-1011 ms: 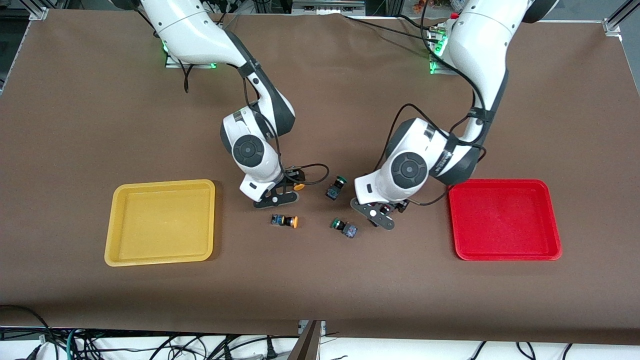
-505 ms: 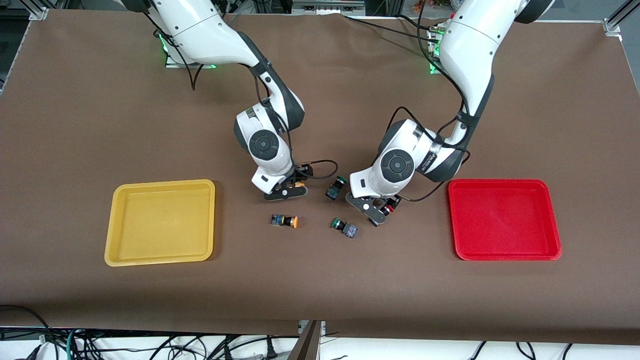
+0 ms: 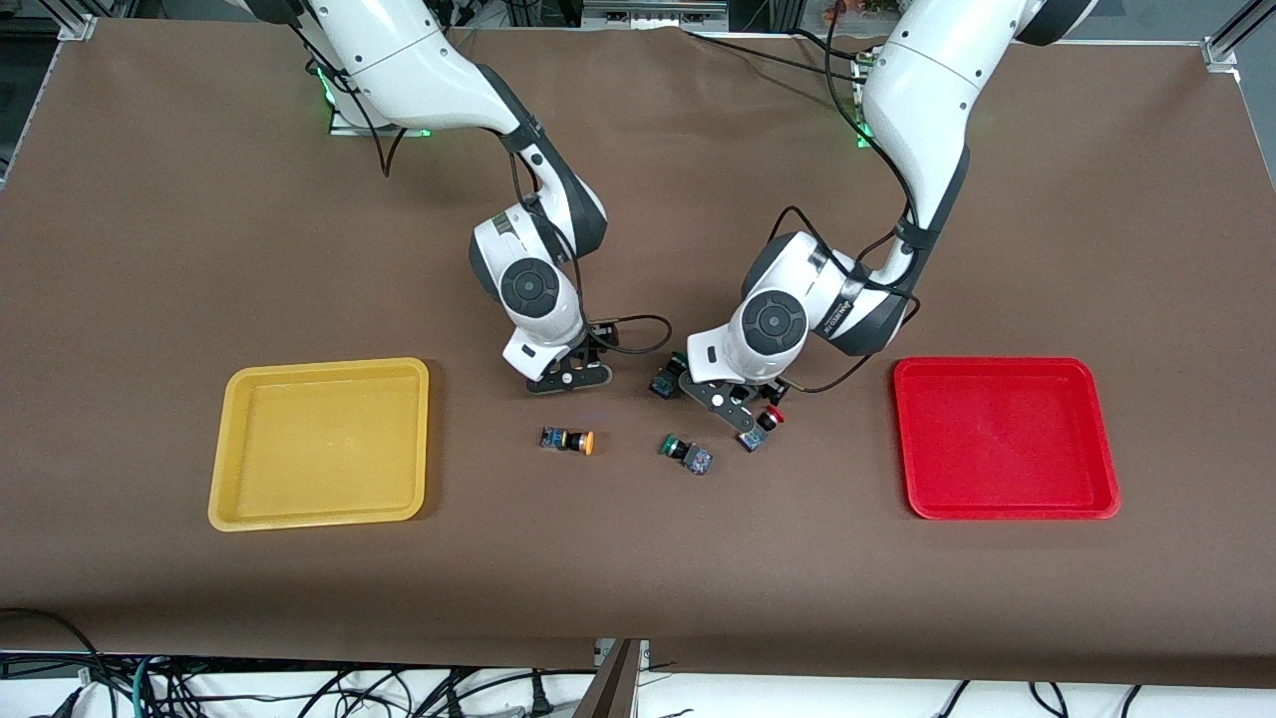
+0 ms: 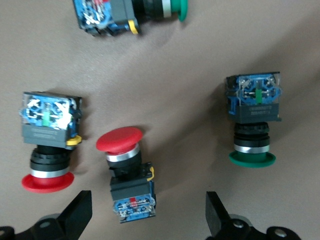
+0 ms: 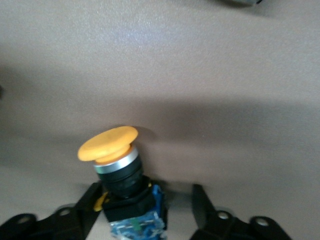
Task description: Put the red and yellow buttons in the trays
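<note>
Four push-buttons of the task, each a round domed cap on a bright metal collar above a square blue-black body, all lying on the brown matte table (image 3: 638,568) between the trays.

1. Yellow-capped button (image 5: 120,170): tilted, body between the spread fingers of the right gripper (image 5: 145,212); one finger touches the body, the other stands clear.
2. Second yellow-capped button (image 3: 568,440): on its side, at 6 o'clock of that gripper in the front view.
3. Red-capped button (image 4: 125,175): between the wide-apart fingers of the left gripper (image 4: 145,220), touching neither.
4. Second red-capped button (image 4: 47,150): just beside the third, outside the fingers.

Green-capped button (image 4: 252,120) and second green-capped button (image 4: 132,12): near the red pair.

Yellow tray (image 3: 317,365): shallow plastic, rounded corners, raised rim, at 9 o'clock of the cluster in the front view.
Red tray (image 3: 997,364): same shape, at 3 o'clock.
</note>
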